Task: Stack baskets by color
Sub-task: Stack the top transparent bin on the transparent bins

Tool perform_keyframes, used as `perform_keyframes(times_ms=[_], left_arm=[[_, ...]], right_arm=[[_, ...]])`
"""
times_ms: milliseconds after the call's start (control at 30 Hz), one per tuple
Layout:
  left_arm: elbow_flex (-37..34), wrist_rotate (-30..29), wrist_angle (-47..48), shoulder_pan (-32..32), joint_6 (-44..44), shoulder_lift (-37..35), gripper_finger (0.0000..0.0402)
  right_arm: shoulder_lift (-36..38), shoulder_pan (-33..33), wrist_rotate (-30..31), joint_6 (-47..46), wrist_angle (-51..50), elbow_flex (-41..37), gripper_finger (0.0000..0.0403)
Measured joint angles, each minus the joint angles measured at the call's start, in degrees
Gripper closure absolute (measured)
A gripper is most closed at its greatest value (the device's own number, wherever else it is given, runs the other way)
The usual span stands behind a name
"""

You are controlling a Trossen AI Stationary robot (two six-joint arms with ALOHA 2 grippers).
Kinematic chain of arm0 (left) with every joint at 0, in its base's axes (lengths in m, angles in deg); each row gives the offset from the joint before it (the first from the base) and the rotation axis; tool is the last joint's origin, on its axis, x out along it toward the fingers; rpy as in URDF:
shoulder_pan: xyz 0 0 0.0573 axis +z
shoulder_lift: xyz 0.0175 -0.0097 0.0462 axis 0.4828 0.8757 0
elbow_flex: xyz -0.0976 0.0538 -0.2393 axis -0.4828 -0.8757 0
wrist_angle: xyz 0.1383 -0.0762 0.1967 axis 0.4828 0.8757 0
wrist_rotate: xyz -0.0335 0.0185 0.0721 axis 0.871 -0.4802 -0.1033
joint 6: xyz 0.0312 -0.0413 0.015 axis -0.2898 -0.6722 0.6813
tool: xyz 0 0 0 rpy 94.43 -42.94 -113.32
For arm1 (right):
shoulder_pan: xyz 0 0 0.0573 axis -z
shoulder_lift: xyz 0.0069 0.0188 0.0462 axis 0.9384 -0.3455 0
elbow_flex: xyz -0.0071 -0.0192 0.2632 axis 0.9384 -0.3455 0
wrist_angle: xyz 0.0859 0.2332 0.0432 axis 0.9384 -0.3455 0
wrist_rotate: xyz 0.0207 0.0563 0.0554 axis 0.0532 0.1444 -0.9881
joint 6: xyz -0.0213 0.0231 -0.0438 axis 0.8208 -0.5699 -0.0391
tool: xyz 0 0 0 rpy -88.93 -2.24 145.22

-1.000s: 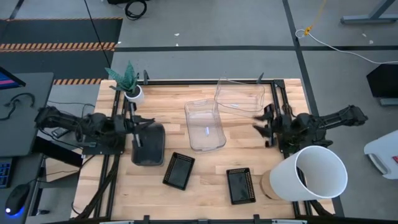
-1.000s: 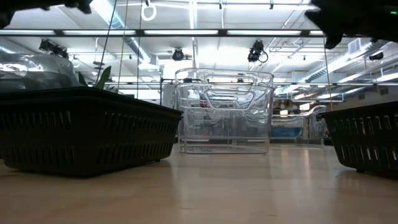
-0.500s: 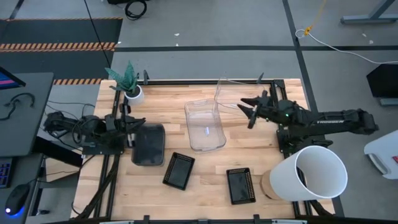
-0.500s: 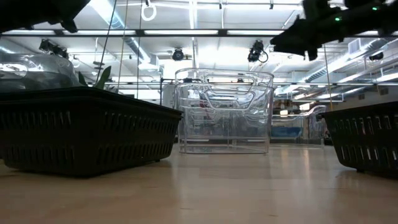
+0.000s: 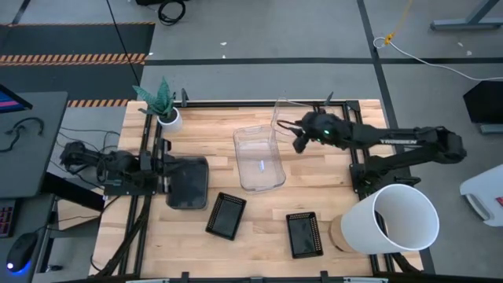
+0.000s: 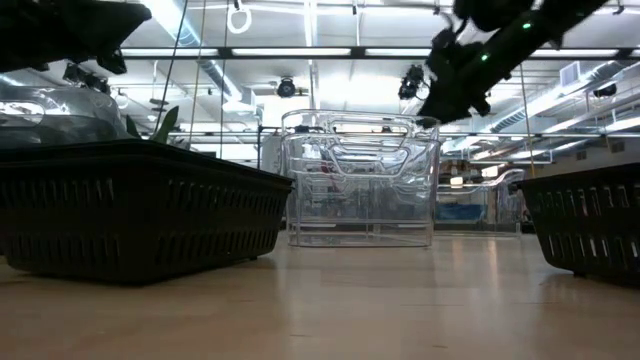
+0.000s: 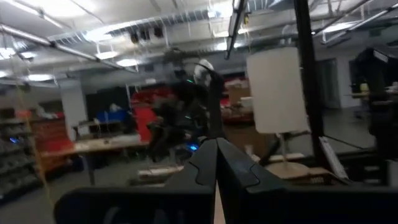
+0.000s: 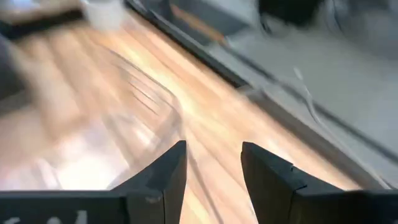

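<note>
two arms of mine flank the clear basket (image 5: 258,158) lying at the table's middle, the landmark for all that follows. far to its left, my left gripper (image 5: 163,163) hovers with fingers pressed shut at the near edge of the smoky grey basket (image 5: 189,182), which sits flat on the wood. a small white plant pot (image 5: 170,119) stands behind that grey basket. just below the clear basket lies one black perforated tray (image 5: 226,215); a second black tray (image 5: 303,233) lies further to its right. immediately right of the landmark, a second clear basket (image 5: 277,118) stands tipped up on edge, and my right gripper (image 5: 299,134) hangs beside its rim, fingers (image 8: 163,177) spread apart, holding nothing. farthest right, a big white bucket (image 5: 393,222) rests on its side.
</note>
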Motion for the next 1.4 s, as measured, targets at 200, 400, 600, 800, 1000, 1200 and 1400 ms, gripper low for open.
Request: perform_keyframes(times_ms=[200, 400, 600, 800, 1000, 1200, 1400], left_arm=[[0.0, -0.3, 1.0, -1.4, -2.8, 0.0, 0.0396], [0.0, -0.3, 1.1, -1.4, -3.1, 0.0, 0.0370], [0.0, -0.3, 1.1, -1.4, -3.1, 0.0, 0.0357], [-0.1, -0.3, 1.0, -1.4, -3.1, 0.0, 0.0366], [-0.1, -0.3, 1.0, -1.4, -3.1, 0.0, 0.0366], [-0.1, -0.3, 1.1, -1.4, -3.1, 0.0, 0.0359], [-0.1, -0.3, 1.1, -1.4, -3.1, 0.0, 0.0366]], right_arm=[[-9.4, 5.0, -0.6, -2.8, -21.6, 12.8, 0.0250], [-17.5, 8.8, -2.8, 0.1, -42.8, 26.3, 0.0250], [-22.4, 11.0, -5.0, 15.3, -55.1, 32.0, 0.0250], [-24.2, 10.6, -5.0, 22.0, -64.0, 32.0, 0.0250], [-25.9, 10.4, -4.5, 20.1, -67.3, 32.0, 0.0250], [-26.7, 10.5, -4.9, 16.7, -70.3, 31.9, 0.0250], [-26.3, 10.4, -5.9, 16.6, -71.9, 31.9, 0.0249]])
